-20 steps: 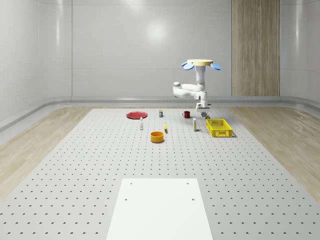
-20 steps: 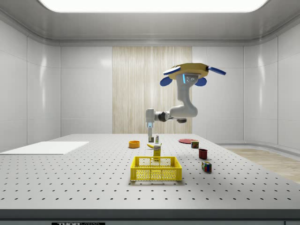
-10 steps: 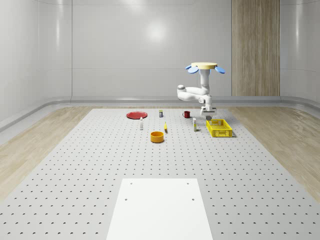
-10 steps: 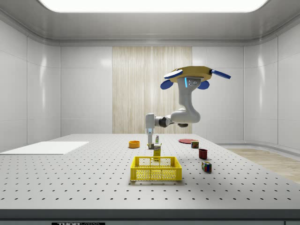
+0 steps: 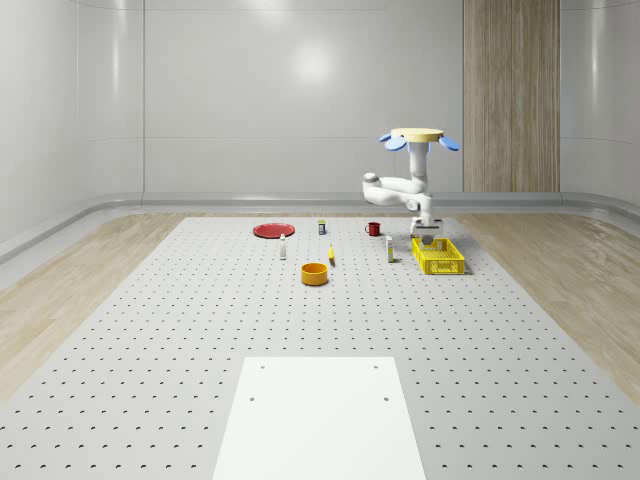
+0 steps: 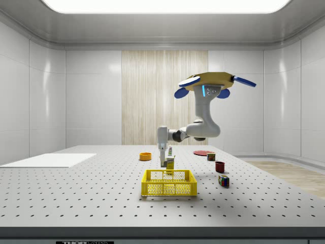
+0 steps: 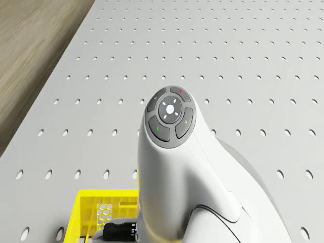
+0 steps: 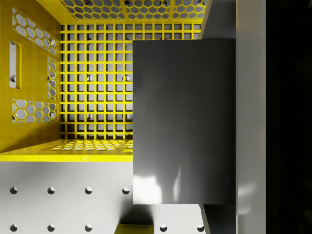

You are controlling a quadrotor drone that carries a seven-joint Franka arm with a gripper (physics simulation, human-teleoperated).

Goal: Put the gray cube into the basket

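Since the earlier frame, our drone (image 5: 417, 135) has shifted above the basket (image 5: 439, 256); we see the fingers (image 8: 251, 112) clamping the gray cube (image 8: 183, 122) over its rim.

The arm's white link (image 7: 177, 172) hides most of the yellow basket (image 7: 98, 210) in the drone view; from the wrist, the gray cube (image 8: 183, 122) covers the basket's floor at frame right.

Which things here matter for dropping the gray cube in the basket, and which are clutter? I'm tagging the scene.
Job: gray cube, held in the gripper; yellow basket.

Clutter: orange bowl, red plate, red mug, colored cube, small bottles.
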